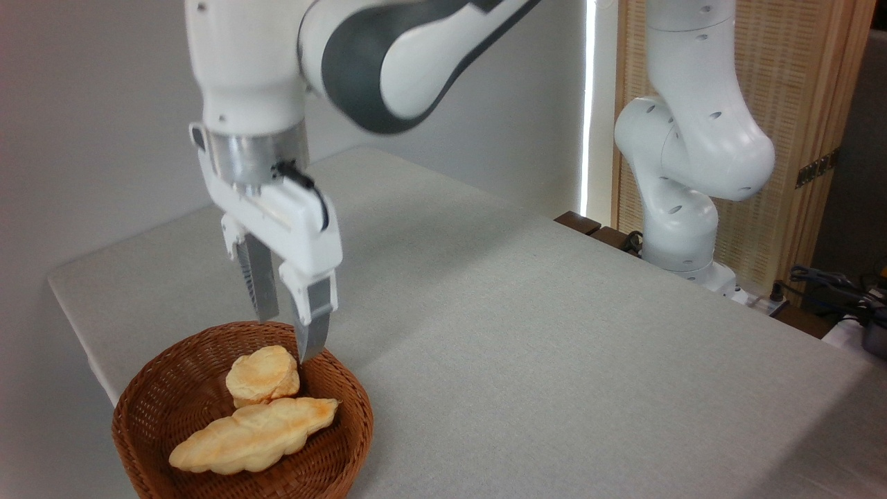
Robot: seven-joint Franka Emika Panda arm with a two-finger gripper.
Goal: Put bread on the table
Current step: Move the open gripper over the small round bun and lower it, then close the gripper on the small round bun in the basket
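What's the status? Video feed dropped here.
Gripper open, empty, jaws above basket. Round bread in basket, ungrasped, touching long twisted bread. Table clear for placing.

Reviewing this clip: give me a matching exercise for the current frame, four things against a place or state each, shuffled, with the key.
Things:
1. round bread
2. long twisted bread
3. gripper
4. wicker basket

Places or states:
A. open, empty, just above the basket's far rim
B. at the table's near left corner
C. nearest the camera in the basket
D. at the basket's back, below the fingers

Pairs: 1-D, 2-C, 3-A, 4-B
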